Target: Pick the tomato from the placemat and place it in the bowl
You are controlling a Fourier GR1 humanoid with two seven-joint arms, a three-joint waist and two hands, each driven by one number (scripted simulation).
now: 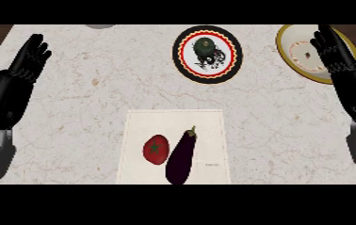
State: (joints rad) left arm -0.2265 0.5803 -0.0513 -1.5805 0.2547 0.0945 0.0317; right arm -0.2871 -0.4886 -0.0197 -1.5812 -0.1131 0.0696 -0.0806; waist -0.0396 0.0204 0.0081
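Left hand (28,64) and right hand (334,54) are both relaxed and empty. Tomato (156,148) sits right beside the eggplant (182,157) on the placemat (173,120), so a sloppy grab could easily bump the eggplant or send the tomato rolling.

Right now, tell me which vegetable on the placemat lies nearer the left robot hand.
The tomato: red, round, on the left of the placemat. The eggplant beside it is dark purple and long, further from the left robot hand.

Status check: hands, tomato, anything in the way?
Left hand, right hand open, resting at the sides. Red round tomato untouched on cream placemat. Dark purple eggplant close at its right.
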